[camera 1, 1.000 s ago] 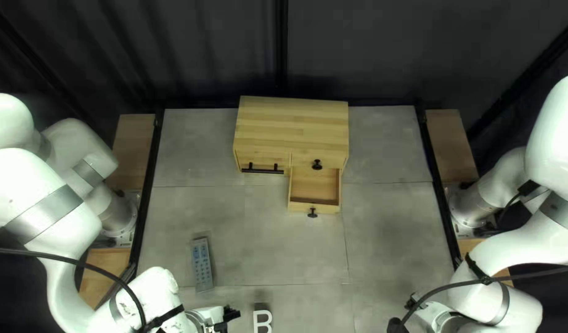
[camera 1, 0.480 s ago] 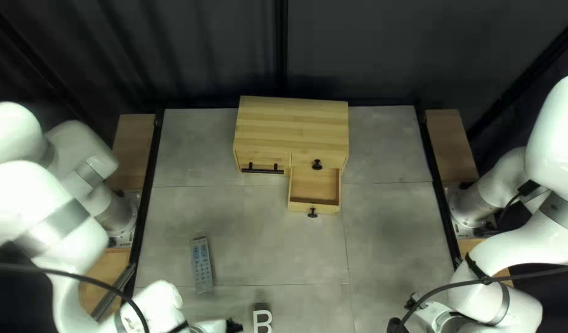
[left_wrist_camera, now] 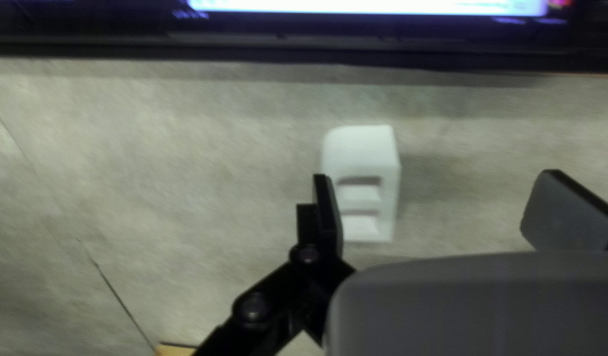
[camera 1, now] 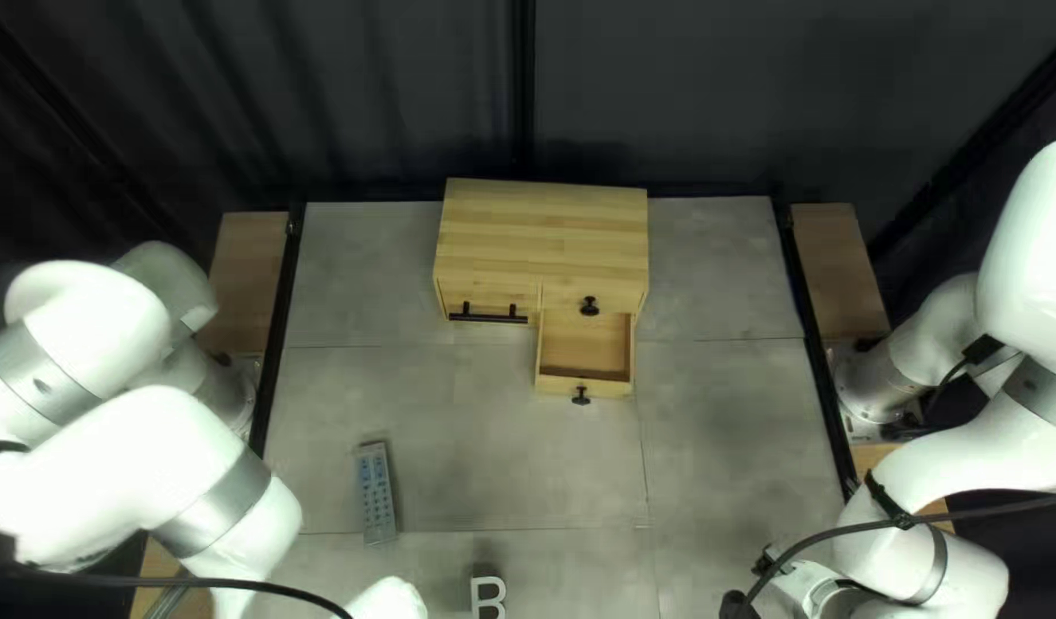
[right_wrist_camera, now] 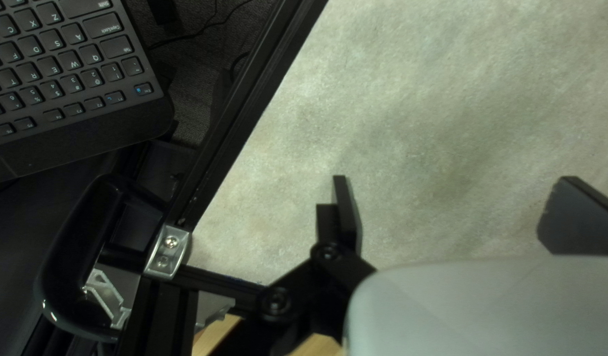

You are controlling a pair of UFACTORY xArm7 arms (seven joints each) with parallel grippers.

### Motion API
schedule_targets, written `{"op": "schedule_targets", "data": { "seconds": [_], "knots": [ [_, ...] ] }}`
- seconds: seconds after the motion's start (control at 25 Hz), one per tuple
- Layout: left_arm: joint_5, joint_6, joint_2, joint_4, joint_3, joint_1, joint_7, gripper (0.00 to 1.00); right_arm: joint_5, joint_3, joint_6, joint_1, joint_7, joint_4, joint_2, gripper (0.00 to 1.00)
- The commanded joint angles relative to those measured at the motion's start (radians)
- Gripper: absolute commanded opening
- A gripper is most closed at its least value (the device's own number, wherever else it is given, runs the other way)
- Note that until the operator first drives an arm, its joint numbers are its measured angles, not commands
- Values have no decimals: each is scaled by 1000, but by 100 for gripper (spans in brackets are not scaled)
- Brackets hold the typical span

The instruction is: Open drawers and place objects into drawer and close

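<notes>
Fingers apart like the right claw (right_wrist_camera: 454,191), the left claw (left_wrist_camera: 434,191) has slipped from the top left view and now faces the white letter B (left_wrist_camera: 360,148), well in front of the cabinet (camera 1: 545,229), its drawer (camera 1: 556,384) out, so a pick seems next.

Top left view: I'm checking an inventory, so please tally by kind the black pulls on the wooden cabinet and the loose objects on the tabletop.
Knobs: 2
Bar handle: 1
Remote control: 1
White letter B: 1
Total: 5
</notes>
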State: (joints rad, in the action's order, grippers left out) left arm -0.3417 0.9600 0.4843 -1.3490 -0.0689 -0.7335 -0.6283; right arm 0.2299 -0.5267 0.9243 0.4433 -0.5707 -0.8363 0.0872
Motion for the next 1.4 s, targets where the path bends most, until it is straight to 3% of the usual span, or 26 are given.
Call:
{"op": "schedule_targets", "data": {
  "seconds": [0.04,1.0,1.12,1.2,1.24,1.32,1.4],
  "knots": [
    [-14,-31,10,11,5,16,-38,100,0,0,0,0,0,0,0,100],
    [19,-65,95,-30,-3,54,-90,100,0,0,0,0,0,0,0,100],
    [21,-73,96,-26,-5,56,-91,83,0,0,0,0,0,0,0,100],
    [23,-81,96,-21,-6,58,-92,81,0,0,0,0,0,0,0,100],
    [24,-83,95,-19,-7,59,-93,64,0,0,0,0,0,0,0,100],
    [25,-81,94,-20,-7,59,-93,9,0,0,0,0,0,0,0,100],
    [25,-81,92,-21,-7,60,-97,3,0,0,0,0,0,0,0,100]
  ]
}}
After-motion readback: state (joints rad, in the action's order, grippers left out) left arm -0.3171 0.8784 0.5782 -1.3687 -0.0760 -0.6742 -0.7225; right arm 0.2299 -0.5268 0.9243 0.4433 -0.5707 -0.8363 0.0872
